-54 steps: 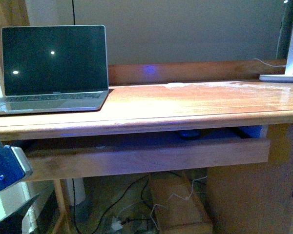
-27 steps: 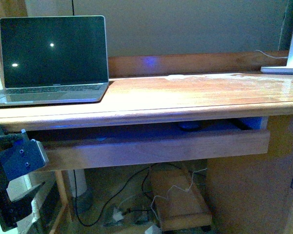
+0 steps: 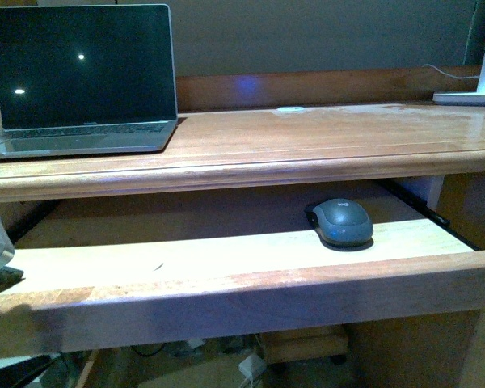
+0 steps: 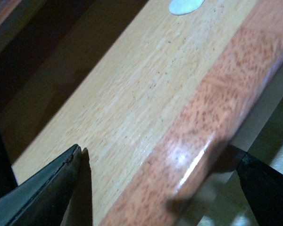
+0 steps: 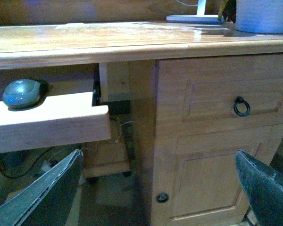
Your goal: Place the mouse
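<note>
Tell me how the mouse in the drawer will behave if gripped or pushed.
The mouse looks rigid, so it should not deform. Its smooth domed shell may slip if gripped too high. Resting flat on the drawer, it would probably slide rather than roll.

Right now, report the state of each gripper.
Left gripper: open, jaws either side of the drawer front.
Right gripper: open, holding nothing.

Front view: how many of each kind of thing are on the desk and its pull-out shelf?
Laptop: 1
Mouse: 1
Lamp: 1
Small white disc: 1
Total: 4
</note>
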